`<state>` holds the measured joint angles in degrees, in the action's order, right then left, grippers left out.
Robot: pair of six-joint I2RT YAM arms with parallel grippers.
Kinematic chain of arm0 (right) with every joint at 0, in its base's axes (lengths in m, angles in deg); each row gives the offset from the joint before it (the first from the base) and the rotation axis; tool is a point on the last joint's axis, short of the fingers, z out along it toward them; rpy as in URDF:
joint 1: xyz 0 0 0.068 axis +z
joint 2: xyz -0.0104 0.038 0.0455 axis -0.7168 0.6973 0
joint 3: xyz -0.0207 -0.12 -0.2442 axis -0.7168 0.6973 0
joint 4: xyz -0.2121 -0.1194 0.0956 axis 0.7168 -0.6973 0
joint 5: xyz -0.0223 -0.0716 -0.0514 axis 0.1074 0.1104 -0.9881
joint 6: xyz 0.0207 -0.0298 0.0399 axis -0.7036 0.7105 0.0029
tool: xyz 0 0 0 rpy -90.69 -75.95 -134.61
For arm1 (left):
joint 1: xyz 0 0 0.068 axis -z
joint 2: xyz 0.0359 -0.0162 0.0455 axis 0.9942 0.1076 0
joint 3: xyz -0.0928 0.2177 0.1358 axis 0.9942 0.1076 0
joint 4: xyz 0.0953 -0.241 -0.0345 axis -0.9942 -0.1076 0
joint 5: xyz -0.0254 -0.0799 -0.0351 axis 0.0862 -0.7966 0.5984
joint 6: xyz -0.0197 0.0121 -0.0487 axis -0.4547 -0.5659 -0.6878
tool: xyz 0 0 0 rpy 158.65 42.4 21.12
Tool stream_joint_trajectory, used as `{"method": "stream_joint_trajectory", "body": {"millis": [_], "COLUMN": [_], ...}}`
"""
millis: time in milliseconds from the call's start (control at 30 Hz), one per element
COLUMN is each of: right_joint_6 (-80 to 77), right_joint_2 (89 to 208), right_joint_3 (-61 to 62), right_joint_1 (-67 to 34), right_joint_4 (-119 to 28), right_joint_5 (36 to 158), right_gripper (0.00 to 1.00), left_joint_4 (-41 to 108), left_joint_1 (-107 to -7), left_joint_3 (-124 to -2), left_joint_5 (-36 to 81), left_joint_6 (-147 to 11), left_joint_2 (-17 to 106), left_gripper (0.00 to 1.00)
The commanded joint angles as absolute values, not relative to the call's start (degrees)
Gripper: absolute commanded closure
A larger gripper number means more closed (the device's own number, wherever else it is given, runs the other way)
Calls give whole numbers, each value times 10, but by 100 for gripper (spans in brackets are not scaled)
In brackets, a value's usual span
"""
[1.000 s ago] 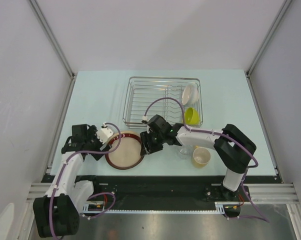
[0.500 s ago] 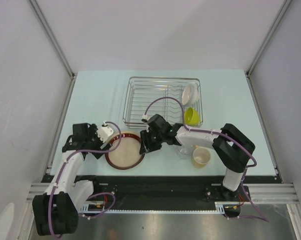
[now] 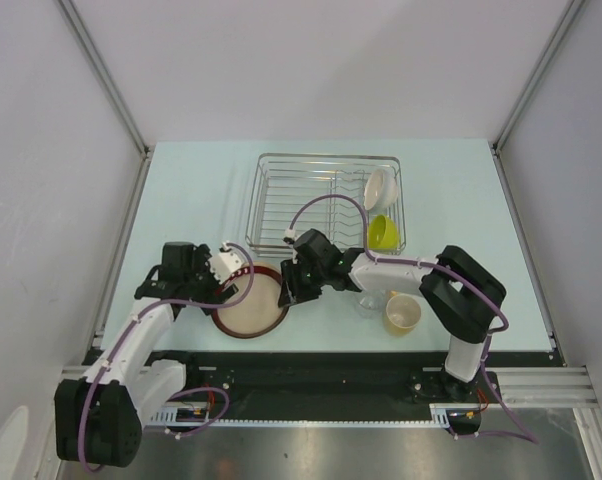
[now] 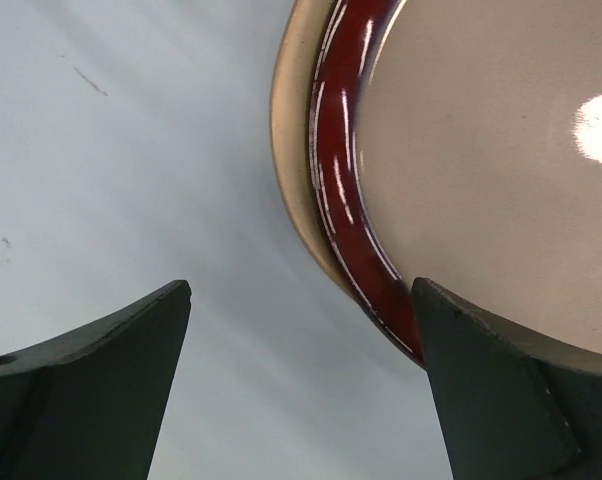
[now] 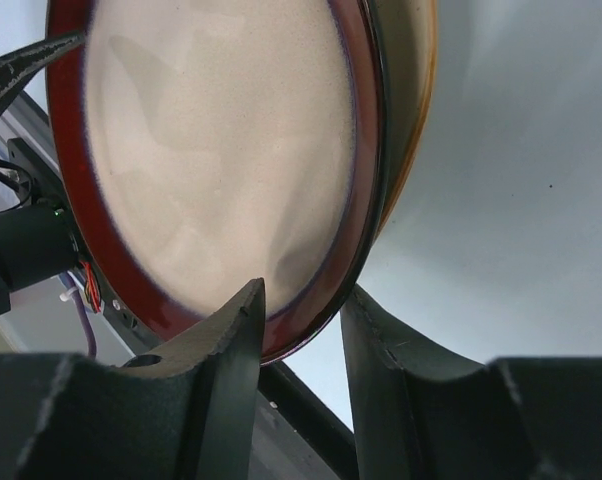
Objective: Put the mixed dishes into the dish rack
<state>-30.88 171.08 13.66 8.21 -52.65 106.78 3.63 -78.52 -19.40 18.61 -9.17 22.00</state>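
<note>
The red-rimmed plate (image 3: 247, 305) lies on the table (image 3: 191, 200) near its front edge, in front of the rack's left corner and outside it. It sits on a second, beige plate (image 4: 289, 150) whose edge shows just beyond the red rim. The right gripper (image 5: 303, 305) straddles the plate's right edge with a narrow gap, one finger over the face and one outside the rim; whether it already pinches I cannot tell, nor whether the outer finger is under one plate or both. The left gripper (image 4: 301, 287) stands wide and holds nothing, at the plate's left edge. The likely trouble is a thin bite on a glossy rim: lifted from one side, the plate could swing or slip out, or the lower plate could be dragged along and dropped. The glass (image 3: 368, 303) and the pale yellow cup (image 3: 402, 314) stand on the table just under the right forearm, so a low sweep could knock them. The rack (image 3: 271, 215) holds a white bowl (image 3: 379, 186) on edge and a yellow-green cup (image 3: 383, 233) at its right end; the rest holds nothing.
</note>
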Motion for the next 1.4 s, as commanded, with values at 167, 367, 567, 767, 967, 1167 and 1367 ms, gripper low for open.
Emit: {"method": "stream_joint_trajectory", "body": {"millis": [167, 367, 567, 767, 967, 1167, 1367], "right_joint_6": [-331, -338, -347, -338, -321, -298, -277], "right_joint_2": [1723, 1734, 1746, 1750, 1737, 1712, 1690], "right_joint_3": [131, 131, 131, 131, 131, 131, 132], "right_joint_1": [84, 84, 84, 86, 86, 82, 76], "right_joint_4": [-454, -438, -430, -446, -483, -523, -567], "right_joint_5": [1073, 1068, 1057, 1028, 995, 967, 937], "right_gripper": [61, 62, 69, 92, 100, 100, 100], "left_joint_4": [35, 49, 47, 5, -63, -101, -110], "left_joint_1": [-766, -745, -733, -734, -733, -735, -756], "left_joint_3": [-191, -174, -177, -225, -328, -382, -323], "left_joint_5": [156, 155, 154, 138, 129, 142, 175], "left_joint_6": [-125, -142, -153, -171, -185, -168, -107], "left_joint_2": [223, 222, 220, 194, 163, 153, 134], "left_gripper": [3, 3, 3, 3, 2, 1, 1]}}
